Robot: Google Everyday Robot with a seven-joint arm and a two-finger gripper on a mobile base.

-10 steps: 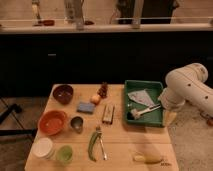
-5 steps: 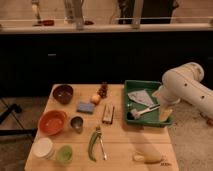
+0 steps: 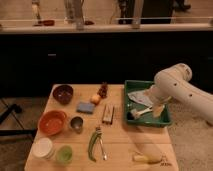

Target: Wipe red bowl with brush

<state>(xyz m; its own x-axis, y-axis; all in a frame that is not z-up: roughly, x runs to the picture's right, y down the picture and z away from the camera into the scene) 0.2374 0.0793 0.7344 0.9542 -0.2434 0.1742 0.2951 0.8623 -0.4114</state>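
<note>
Tabletop, left to right. At your far left, on the pale wood table, the red bowl sits near the left edge: wide, shallow, round, with a smooth orange-red inside. Behind it is a smaller maroon bowl. In front, close to the near-left corner, stand a white tub and a green cup. A small metal cup stands just beside the red bowl's right rim, so your open room at that bowl is from above and along its near-right side.

Mid-table you see a flat blue sponge, a round orange fruit, an oblong wooden block and a green-handled utensil lying lengthwise. The wood is bare between the block and the front edge.

At right, a rectangular green tray with a raised rim holds a crumpled pale cloth and the brush, which lies flat, its dark round head toward the tray's near-left corner and its pale straight handle running right. The gripper hangs from the smooth white arm over the tray's right half, just beside the handle's end. It is spread, but you cannot tell whether it is touching the handle. A yellow object lies at the near-right edge.
</note>
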